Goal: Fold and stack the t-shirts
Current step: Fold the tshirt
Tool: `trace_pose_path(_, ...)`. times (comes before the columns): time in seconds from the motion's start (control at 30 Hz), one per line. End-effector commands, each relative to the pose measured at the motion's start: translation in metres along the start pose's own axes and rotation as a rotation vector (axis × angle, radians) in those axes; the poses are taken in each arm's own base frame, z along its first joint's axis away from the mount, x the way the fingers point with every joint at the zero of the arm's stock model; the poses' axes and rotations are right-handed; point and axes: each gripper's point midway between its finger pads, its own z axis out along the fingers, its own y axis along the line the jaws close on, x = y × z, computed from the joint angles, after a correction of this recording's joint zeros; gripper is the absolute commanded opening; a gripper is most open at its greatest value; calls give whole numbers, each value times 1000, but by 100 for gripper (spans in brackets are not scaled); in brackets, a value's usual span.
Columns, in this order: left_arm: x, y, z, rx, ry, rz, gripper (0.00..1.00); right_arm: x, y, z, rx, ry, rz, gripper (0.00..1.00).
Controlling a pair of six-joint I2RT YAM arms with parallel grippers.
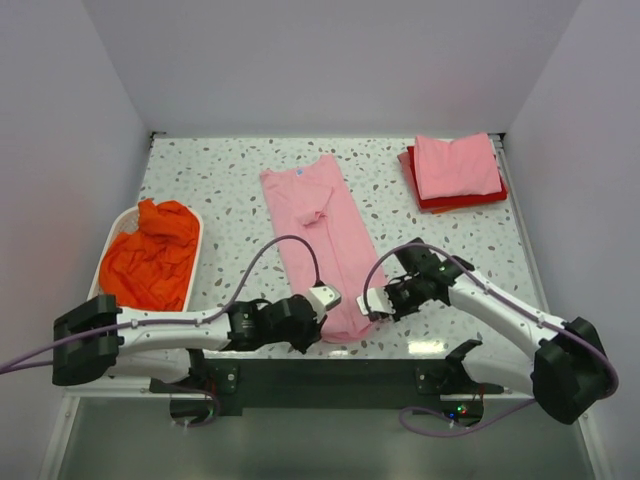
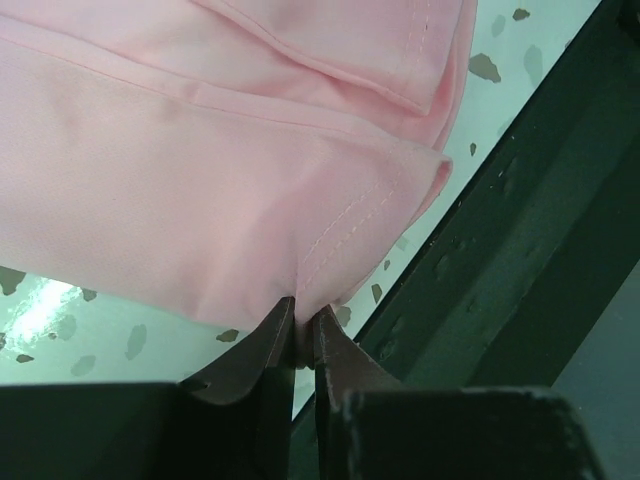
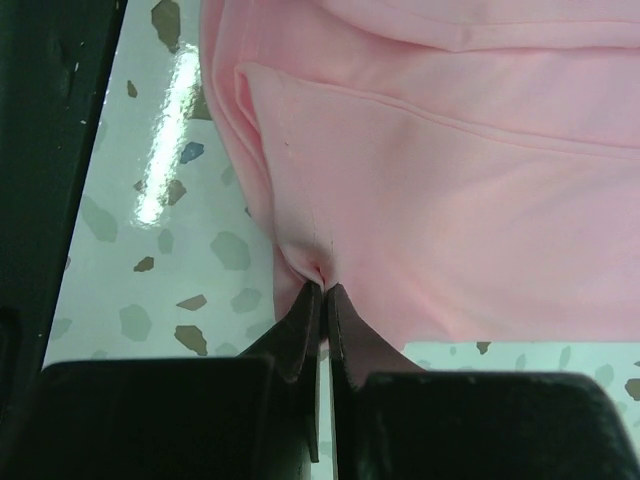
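Observation:
A light pink t-shirt [image 1: 322, 240] lies folded lengthwise into a long strip down the middle of the table, neck at the far end. My left gripper [image 1: 333, 298] is shut on its near left hem corner [image 2: 330, 250], cloth pinched between the fingers. My right gripper [image 1: 368, 300] is shut on the near right hem corner [image 3: 320, 240]. At the back right, a folded pink t-shirt [image 1: 456, 165] rests on a folded red one [image 1: 462, 199]. An orange t-shirt [image 1: 150, 255] is crumpled in the basket.
The white laundry basket [image 1: 199, 240] stands at the left of the speckled table [image 1: 230, 190]. The table's dark near edge [image 2: 500, 230] runs close behind both grippers. Cables loop over both arms.

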Motion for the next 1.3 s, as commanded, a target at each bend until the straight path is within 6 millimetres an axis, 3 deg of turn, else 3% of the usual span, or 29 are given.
trace_pose_path(0.0, -23, -1, -5, 41, -72, -12, 15, -19, -27, -14, 78, -41, 31, 0)
trace_pose_path(0.07, -38, 14, -9, 17, -108, -46, 15, -19, -42, -16, 107, -27, 51, 0)
trace_pose_path(0.13, -56, 26, -14, -2, -149, -73, 14, -25, -68, -24, 166, -26, 61, 0)
trace_pose_path(0.2, -80, 49, -22, -46, -204, -122, 13, -23, -97, -27, 201, 0, 95, 0)
trace_pose_path(0.23, -86, 58, -23, -61, -210, -138, 13, -21, -106, -26, 202, 6, 107, 0)
trace_pose_path(0.27, -93, 79, -25, -102, -216, -172, 13, -11, -118, -19, 203, 23, 150, 0)
trace_pose_path(0.33, -110, 99, -27, -143, -240, -196, 13, -12, -150, -24, 253, 23, 168, 0)
trace_pose_path(0.43, -116, 149, -20, -213, -232, -282, 12, -2, -194, -21, 314, 57, 234, 0)
trace_pose_path(0.6, -129, 192, -2, -220, -219, -318, 11, 9, -246, -17, 385, 89, 300, 0)
trace_pose_path(0.83, -142, 239, 14, -262, -193, -364, 11, 28, -286, -6, 453, 118, 377, 0)
trace_pose_path(1.0, -150, 254, 14, -271, -197, -363, 11, 32, -304, -3, 488, 120, 400, 0)
trace_pose_path(1.07, -141, 261, 20, -272, -152, -378, 12, 36, -311, -1, 514, 123, 425, 0)
trace_pose_path(1.1, -143, 263, 21, -274, -147, -381, 15, 37, -315, -1, 537, 121, 436, 0)
trace_pose_path(1.13, -137, 267, 26, -277, -129, -392, 27, 39, -320, -3, 569, 119, 455, 0)
trace_pose_path(1.17, -137, 272, 25, -303, -126, -403, 35, 42, -336, -11, 667, 114, 509, 4)
trace_pose_path(1.2, -144, 279, 22, -332, -138, -401, 42, 46, -345, -14, 725, 111, 549, 17)
trace_pose_path(1.23, -150, 285, 15, -371, -157, -401, 56, 49, -354, -20, 788, 111, 590, 39)
trace_pose_path(1.27, -158, 299, 4, -455, -191, -388, 64, 46, -369, -29, 890, 52, 691, 49)
